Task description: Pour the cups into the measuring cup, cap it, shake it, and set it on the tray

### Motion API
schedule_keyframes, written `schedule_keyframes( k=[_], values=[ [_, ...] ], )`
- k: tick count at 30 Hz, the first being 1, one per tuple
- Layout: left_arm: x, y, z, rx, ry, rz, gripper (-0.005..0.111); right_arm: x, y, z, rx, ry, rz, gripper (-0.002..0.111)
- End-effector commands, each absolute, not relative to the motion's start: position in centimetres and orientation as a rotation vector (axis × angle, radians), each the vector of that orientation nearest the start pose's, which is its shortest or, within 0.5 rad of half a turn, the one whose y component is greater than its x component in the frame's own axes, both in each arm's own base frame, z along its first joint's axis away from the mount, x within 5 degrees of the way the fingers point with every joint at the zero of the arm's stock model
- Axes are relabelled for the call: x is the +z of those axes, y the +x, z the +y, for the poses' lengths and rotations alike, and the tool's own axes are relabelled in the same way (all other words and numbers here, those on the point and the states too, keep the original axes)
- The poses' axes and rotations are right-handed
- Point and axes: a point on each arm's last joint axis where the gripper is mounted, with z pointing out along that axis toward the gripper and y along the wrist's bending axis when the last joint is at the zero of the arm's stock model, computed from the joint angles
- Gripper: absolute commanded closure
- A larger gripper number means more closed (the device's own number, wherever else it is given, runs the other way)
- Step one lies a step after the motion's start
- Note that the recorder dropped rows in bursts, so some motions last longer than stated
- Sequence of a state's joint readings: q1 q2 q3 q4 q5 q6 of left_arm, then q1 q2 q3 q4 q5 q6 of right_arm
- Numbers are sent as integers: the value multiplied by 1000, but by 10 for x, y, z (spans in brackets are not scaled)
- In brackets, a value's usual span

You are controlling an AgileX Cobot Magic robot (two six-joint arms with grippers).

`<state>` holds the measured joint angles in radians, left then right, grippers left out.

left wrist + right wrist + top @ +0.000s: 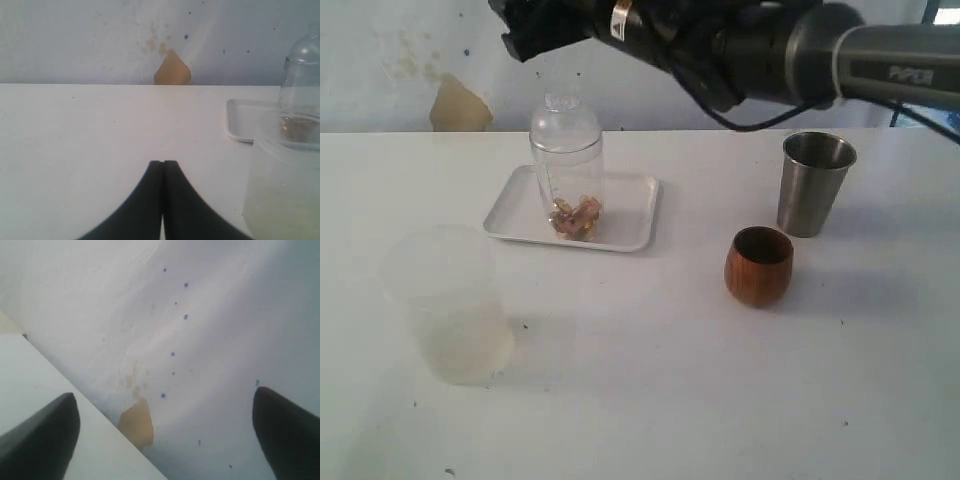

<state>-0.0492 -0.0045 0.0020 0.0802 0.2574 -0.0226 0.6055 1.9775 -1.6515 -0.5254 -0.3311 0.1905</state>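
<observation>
The measuring cup (566, 165) stands upright on the white tray (630, 215), closed by a clear domed cap, with brownish bits at its bottom. It also shows in the left wrist view, where the measuring cup (302, 75) rises from the tray (240, 125). My right gripper (165, 400) is open and holds nothing; its dark end (520, 30) hangs above and a little left of the cap, apart from it. The wooden cup (759, 265) and the steel tumbler (815, 183) stand upright on the right. My left gripper (163, 162) is shut on nothing, low over the table.
A wide frosted plastic cup (448, 305) stands at the front left, and this frosted cup (285, 200) is close beside my left gripper. A white wall with a tan patch (460, 105) runs along the table's back edge.
</observation>
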Motion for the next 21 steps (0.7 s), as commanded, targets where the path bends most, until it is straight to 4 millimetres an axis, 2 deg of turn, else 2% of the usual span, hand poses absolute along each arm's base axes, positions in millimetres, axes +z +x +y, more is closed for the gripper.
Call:
schedule_keyframes(
  k=[1, 3, 5, 7, 16, 21],
  values=[
    [190, 55, -1, 13, 67, 1737, 3, 368, 369, 278, 267, -795, 1413, 41],
    [190, 55, -1, 13, 67, 1737, 3, 380, 359, 273, 243, -785, 1455, 61],
    [190, 55, -1, 13, 67, 1737, 3, 392, 346, 269, 230, -774, 1497, 88],
    [190, 55, -1, 13, 67, 1737, 3, 403, 335, 264, 214, -764, 1539, 108],
    [190, 55, -1, 13, 67, 1737, 3, 461, 271, 222, 193, -710, 1604, 108],
    [190, 55, -1, 13, 67, 1737, 3, 485, 220, 179, 223, -673, 1520, 108]
  ],
)
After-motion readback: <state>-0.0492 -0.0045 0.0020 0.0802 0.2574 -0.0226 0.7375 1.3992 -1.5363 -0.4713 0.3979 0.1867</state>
